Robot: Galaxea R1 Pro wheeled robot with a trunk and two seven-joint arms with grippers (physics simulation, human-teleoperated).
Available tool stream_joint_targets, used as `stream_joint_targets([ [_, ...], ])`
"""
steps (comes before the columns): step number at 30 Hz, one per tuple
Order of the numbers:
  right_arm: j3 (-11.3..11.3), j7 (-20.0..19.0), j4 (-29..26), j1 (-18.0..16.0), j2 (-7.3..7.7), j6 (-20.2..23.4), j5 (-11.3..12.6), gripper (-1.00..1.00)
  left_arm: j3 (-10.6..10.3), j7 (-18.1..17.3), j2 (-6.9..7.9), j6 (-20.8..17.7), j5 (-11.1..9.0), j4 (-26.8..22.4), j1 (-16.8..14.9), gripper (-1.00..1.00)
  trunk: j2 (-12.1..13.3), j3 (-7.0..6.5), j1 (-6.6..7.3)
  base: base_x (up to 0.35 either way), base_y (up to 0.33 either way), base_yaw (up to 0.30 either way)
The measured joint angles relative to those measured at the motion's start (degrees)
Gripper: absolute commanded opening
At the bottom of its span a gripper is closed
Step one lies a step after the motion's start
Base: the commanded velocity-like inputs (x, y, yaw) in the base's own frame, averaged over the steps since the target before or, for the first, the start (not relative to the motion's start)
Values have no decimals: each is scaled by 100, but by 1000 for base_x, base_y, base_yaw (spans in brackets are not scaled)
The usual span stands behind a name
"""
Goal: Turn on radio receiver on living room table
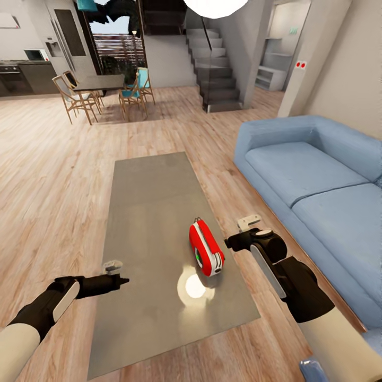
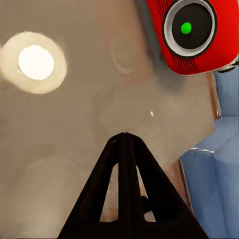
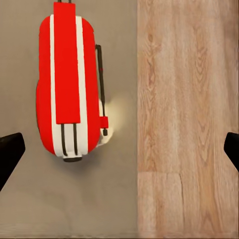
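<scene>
The red radio receiver (image 1: 206, 248) with white edges lies on the near right part of the glossy grey table (image 1: 148, 201). Its round dial (image 2: 189, 27) has a green dot at the centre. The thin antenna runs along its side. My right gripper (image 1: 233, 245) hovers just right of the radio, near the table's right edge. It is open wide, with dark fingertips (image 3: 10, 152) at both sides of the right wrist view and nothing between them. My left gripper (image 1: 123, 280) is shut over the table's near left edge, its fingers (image 2: 124, 164) pointing toward the radio from a distance.
A large blue sofa (image 1: 318, 180) runs close along the table's right side, leaving a narrow strip of wood floor (image 3: 189, 119). A bright lamp reflection (image 1: 194, 286) lies on the tabletop. A dining table with chairs (image 1: 101, 85) and stairs (image 1: 215, 74) stand far behind.
</scene>
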State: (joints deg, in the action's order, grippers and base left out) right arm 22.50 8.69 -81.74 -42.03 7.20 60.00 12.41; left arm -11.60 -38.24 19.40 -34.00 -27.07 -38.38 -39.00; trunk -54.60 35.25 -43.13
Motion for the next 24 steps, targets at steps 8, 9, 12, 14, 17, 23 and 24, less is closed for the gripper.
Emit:
stream_joint_targets([
  [8,-8,210,10,269,4,0,0,100,0,-126,204,490,4,694,-1,-100,0,-69,0,0,0,-98],
  [9,-8,226,14,307,7,0,1,100,-1,-243,222,662,16,924,0,-100,0,-77,0,0,0,-95],
  [12,-9,288,17,470,5,0,2,100,-8,-404,236,930,82,1372,1,-100,0,-103,0,0,0,-94],
  [14,-9,394,21,556,5,0,-3,100,-9,-449,244,1093,154,1610,0,-100,0,-121,0,0,0,-94],
  [17,-9,577,27,632,8,0,-2,100,-9,-480,299,1238,249,1866,-1,-100,0,-147,0,0,0,-94],
  [23,-9,740,171,992,204,-311,-1,100,-14,-1024,457,1997,279,2749,-1,-100,0,-198,0,0,0,-93],
  [24,-9,746,274,1024,232,-406,3,100,-15,-1082,476,2152,276,2923,-1,-100,0,-207,0,0,0,-93],
])
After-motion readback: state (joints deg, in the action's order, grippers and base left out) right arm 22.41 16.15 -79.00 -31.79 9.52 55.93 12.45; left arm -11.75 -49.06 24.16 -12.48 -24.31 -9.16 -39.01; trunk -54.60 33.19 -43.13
